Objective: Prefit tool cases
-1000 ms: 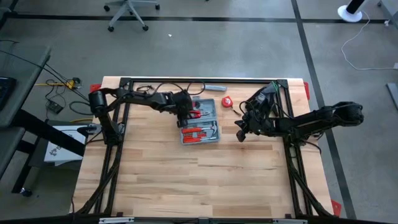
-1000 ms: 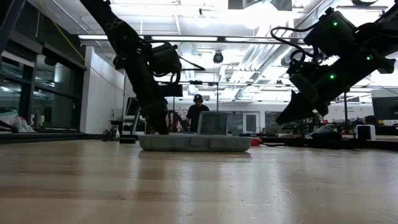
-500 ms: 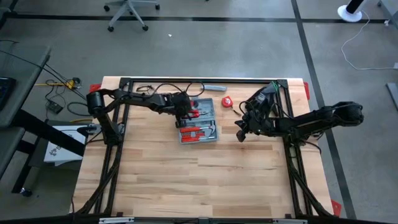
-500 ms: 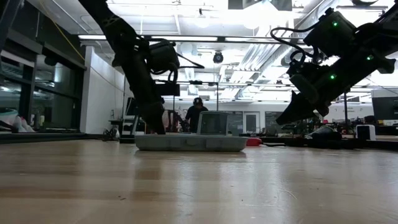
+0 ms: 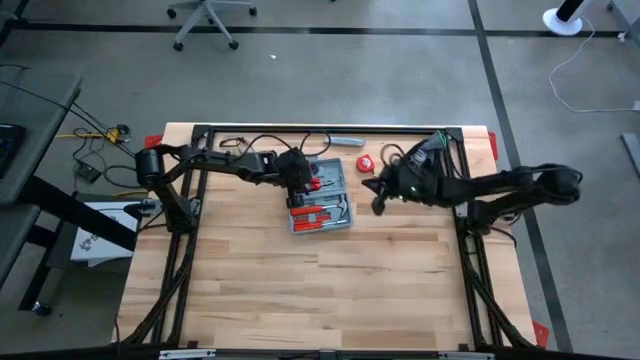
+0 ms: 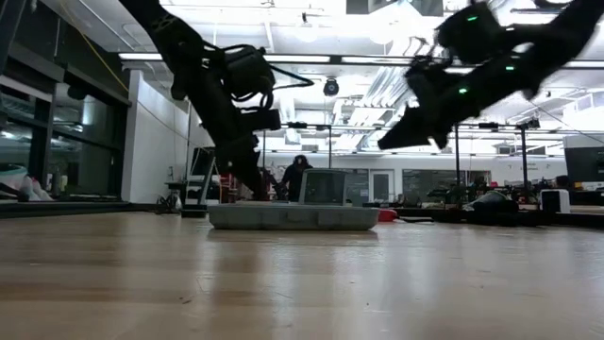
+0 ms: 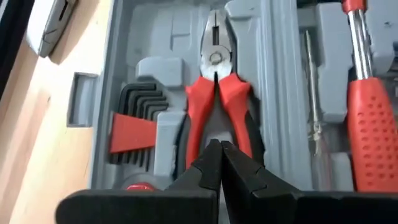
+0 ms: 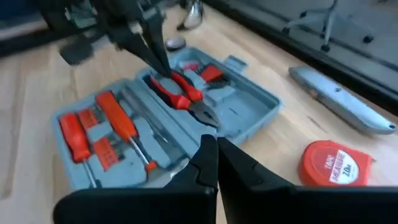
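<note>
Open case lying flat near the far middle of the bench, its moulded tray holding red-handled pliers and screwdrivers. Left tool, fingers pressed together and holding nothing, is at the case's left edge just behind the pliers' handles. Right tool, also closed and empty, hangs above the bench just right of the case. A red tape measure lies to the right of the case and a grey knife beyond it.

Pliers lie in the open case, tape measure beside it.
</note>
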Controlling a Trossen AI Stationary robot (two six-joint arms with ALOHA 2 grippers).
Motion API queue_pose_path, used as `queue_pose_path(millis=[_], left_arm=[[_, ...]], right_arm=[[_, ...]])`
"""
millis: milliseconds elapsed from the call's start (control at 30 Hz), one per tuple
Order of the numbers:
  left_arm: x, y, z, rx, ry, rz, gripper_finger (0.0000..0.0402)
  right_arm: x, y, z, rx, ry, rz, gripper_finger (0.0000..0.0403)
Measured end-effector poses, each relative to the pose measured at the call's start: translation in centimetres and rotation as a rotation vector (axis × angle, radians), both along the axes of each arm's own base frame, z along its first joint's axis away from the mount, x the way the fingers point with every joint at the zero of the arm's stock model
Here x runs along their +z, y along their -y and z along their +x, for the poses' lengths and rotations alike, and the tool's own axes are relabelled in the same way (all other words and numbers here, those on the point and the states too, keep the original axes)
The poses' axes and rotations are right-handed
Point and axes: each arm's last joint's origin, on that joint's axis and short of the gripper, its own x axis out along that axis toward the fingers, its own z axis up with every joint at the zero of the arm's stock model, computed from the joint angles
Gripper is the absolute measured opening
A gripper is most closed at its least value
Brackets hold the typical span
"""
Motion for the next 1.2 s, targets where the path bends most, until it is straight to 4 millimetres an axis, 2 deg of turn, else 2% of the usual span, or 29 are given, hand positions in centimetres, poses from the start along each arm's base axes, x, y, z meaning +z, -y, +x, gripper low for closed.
queue_pose_path(millis=[133,367,567,767,1033,1200], left_arm=[[0.0,0.0,0.0,0.001,-0.001,-0.001,0.0000],[-0.1,0.1,-0.2,0.009,-0.026,-0.004,0.0000],[-0.3,0.3,-0.9,0.020,-0.098,-0.017,0.0000],[-0.3,0.3,-1.1,0.018,-0.127,-0.010,0.0000],[-0.3,0.3,-1.1,0.007,-0.129,0.000,0.0000],[0.0,0.1,-0.9,0.016,-0.113,0.052,0.0000]], right_arm=[[0.1,1.7,3.0,0.066,-0.059,0.002,0.0000],[-3.2,4.2,9.0,0.178,-0.220,0.054,0.0000],[-5.1,5.9,12.0,0.175,-0.301,0.064,0.0000],[-6.3,6.7,12.3,0.151,-0.323,0.076,0.0000],[-5.4,6.7,11.6,0.134,-0.343,0.054,0.0000],[-6.5,7.2,11.4,0.126,-0.375,0.113,0.0000]])
